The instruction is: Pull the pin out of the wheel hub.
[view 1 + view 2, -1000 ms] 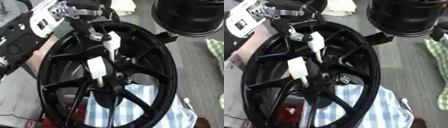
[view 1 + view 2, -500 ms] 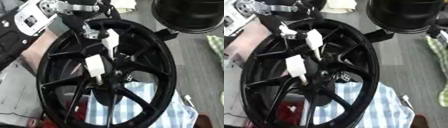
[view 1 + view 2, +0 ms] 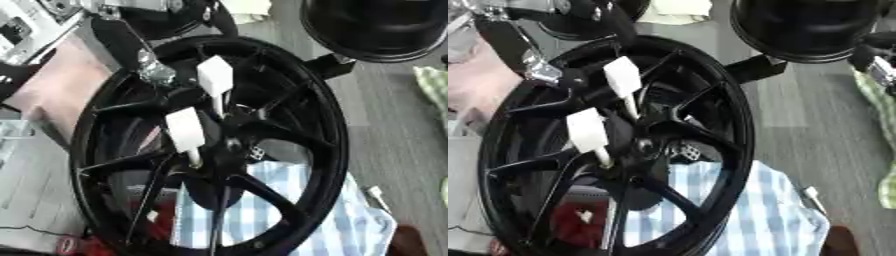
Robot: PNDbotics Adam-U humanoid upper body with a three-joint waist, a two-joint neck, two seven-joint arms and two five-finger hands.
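Both white-handled pins [image 3: 186, 134] sit in the wheel hub [image 3: 229, 150]; none pulled. Left hand [image 3: 153, 70] above it, finger state unclear

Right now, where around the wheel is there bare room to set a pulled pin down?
The grey surface right of the wheel rim, below the black drum, is bare. The hub with its two white-handled pins is crowded; checked cloth fills the bottom.

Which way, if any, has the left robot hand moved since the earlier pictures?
Yes. The left robot hand has drawn leftward, away from the wheel rim.
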